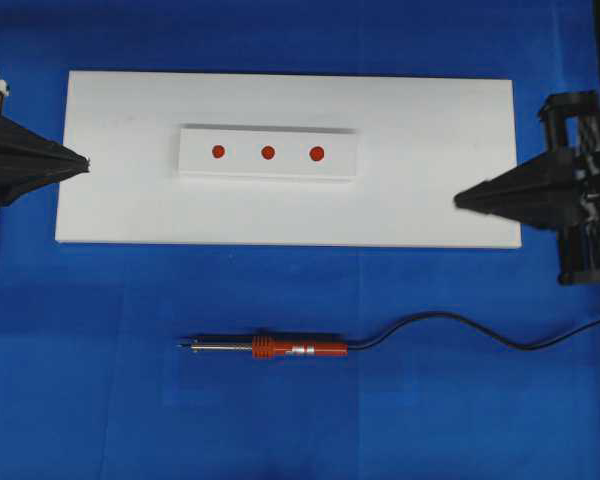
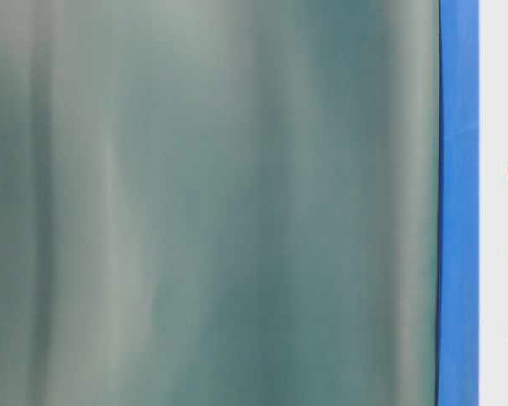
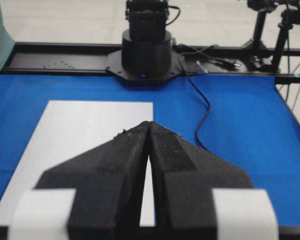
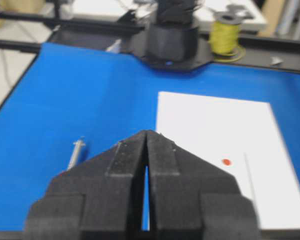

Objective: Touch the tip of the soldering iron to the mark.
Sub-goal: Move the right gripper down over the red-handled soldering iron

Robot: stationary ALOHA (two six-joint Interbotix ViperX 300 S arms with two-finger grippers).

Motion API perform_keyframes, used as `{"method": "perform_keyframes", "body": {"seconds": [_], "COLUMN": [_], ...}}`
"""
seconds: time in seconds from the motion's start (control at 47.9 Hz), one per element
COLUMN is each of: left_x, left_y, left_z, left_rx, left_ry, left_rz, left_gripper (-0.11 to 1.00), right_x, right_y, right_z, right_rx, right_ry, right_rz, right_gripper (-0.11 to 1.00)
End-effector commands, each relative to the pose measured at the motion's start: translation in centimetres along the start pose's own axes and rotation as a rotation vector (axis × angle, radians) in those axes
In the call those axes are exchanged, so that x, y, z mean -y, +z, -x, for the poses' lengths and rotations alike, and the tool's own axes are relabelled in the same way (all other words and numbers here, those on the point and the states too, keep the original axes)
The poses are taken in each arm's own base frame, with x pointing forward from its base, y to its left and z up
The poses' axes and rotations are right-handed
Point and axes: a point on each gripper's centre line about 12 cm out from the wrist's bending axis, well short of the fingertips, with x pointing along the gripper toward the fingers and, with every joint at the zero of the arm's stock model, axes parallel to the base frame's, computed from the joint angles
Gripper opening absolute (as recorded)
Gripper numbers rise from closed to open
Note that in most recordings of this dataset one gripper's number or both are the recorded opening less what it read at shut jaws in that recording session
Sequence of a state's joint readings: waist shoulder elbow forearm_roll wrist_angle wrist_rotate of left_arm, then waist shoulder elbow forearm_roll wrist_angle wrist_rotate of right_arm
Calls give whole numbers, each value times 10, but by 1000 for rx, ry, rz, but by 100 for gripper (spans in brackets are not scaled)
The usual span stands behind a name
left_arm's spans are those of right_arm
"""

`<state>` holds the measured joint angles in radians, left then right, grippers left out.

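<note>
Lying on the blue surface (image 1: 100, 400) below the white board (image 1: 120, 200), the soldering iron (image 1: 280, 348) pointed left, cord trailing right. Both hands, left hand (image 1: 84, 163) and right hand (image 1: 458, 202), were pressed together, empty, at the board's ends.

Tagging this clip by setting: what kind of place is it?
Likely a robotics lab bench: two fixed arms with black grippers face a blue mat, a soldering iron lies on it, and a wire spool sits behind.
</note>
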<state>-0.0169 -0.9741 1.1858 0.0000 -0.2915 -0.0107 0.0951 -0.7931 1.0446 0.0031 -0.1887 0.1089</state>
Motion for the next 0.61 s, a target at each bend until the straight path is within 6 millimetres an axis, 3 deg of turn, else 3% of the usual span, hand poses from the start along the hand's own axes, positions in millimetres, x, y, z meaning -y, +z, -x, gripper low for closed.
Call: {"method": "perform_keyframes", "body": {"seconds": [0.0, 0.104, 0.25, 0.334, 0.584], "left_x": [0, 0, 0, 0, 0], "left_y": [3, 3, 2, 2, 1], "left_z": [-1, -1, -1, -1, 0], "left_rx": [9, 9, 8, 8, 9], "left_ry": [-2, -2, -2, -2, -2], "left_rz": [-1, -1, -1, -1, -1], "left_gripper": [0, 0, 0, 0, 0], "right_x": [-8, -13, -16, -19, -31], "right_y": [11, 9, -3, -13, -48], "right_z": [-16, -35, -61, -79, -123], "right_rx": [3, -42, -106, -152, -260], "right_ry": [27, 37, 38, 41, 38], "right_rz": [-17, -36, -49, -64, -135], "right_gripper": [4, 25, 70, 90, 87]}}
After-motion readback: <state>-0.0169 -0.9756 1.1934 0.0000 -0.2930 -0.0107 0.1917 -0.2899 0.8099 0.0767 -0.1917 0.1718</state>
